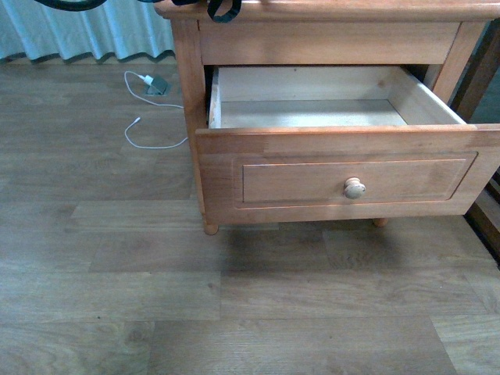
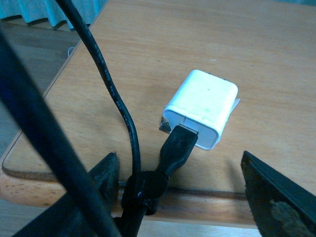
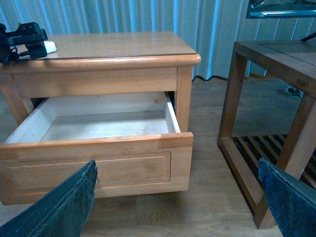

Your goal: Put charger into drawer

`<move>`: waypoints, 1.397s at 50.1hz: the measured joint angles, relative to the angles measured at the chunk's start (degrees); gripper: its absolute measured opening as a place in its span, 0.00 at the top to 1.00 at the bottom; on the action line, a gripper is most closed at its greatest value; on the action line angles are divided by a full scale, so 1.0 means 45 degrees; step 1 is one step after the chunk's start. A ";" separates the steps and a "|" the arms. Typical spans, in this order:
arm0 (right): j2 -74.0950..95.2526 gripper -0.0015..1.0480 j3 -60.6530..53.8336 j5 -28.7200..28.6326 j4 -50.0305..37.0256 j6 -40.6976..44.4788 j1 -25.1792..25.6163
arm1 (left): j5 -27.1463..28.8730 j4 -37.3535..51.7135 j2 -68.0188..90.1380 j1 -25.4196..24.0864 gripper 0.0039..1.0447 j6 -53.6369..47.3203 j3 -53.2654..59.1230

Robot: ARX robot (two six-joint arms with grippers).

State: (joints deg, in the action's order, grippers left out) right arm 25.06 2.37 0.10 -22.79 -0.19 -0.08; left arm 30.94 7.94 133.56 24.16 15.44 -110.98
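Left gripper (image 2: pixel 178 170) was spread wide, charger (image 2: pixel 201 108) ungripped on cabinet top (image 2: pixel 148 49); right gripper (image 3: pixel 177 168) wide, empty; drawer (image 1: pixel 297 181) stood open

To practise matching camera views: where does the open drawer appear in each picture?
Front view: the drawer fills the centre and right, pulled open.
Left wrist view: only a sliver at the bottom edge.
Right wrist view: pulled open under the cabinet top.
Shared landmark: that cabinet top, seen in all three.

This looks like a room in a home, maybe a bedroom. It has a wood floor (image 1: pixel 117 297), blue curtains (image 1: pixel 101 27), a bedside table (image 3: pixel 123 47) with a drawer (image 1: pixel 344 183), and a dark wooden table (image 3: pixel 276 59).
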 joint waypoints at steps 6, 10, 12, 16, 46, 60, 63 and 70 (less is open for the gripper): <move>0.0000 0.08 0.0000 0.0000 0.0000 0.0000 0.0000 | 0.0078 -0.0117 0.0092 0.0005 0.43 0.0015 -0.0083; 0.0000 0.08 0.0000 0.0000 0.0000 0.0000 0.0000 | 0.0068 -0.0117 0.0092 0.0015 0.55 0.0029 -0.0092; 0.0000 0.08 0.0000 0.0000 0.0000 0.0000 0.0000 | 0.0063 -0.0112 0.0092 0.0015 0.62 0.0029 -0.0087; 0.0000 0.08 0.0000 0.0000 0.0000 0.0000 0.0000 | 0.0044 -0.0087 0.0029 0.0015 0.72 0.0039 0.0049; 0.0000 0.08 0.0000 0.0000 0.0000 0.0000 0.0000 | -0.2749 0.1579 -0.5411 0.0355 0.93 0.0272 0.6552; 0.0000 0.08 0.0000 0.0000 0.0000 0.0000 0.0000 | -0.4823 0.1661 -0.6212 0.1277 0.93 0.0272 0.8723; 0.0000 0.08 0.0000 0.0005 0.0000 0.0000 0.0000 | -0.4896 0.1651 -0.6037 0.1365 0.93 0.0306 0.8733; 0.0000 0.08 0.0000 0.0000 0.0000 0.0000 0.0000 | -0.4862 0.1389 -0.4998 0.1409 0.93 0.0753 0.8111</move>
State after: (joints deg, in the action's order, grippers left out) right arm 25.06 2.37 0.10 -22.79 -0.19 -0.08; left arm 9.06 14.20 111.07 30.50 18.83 -74.48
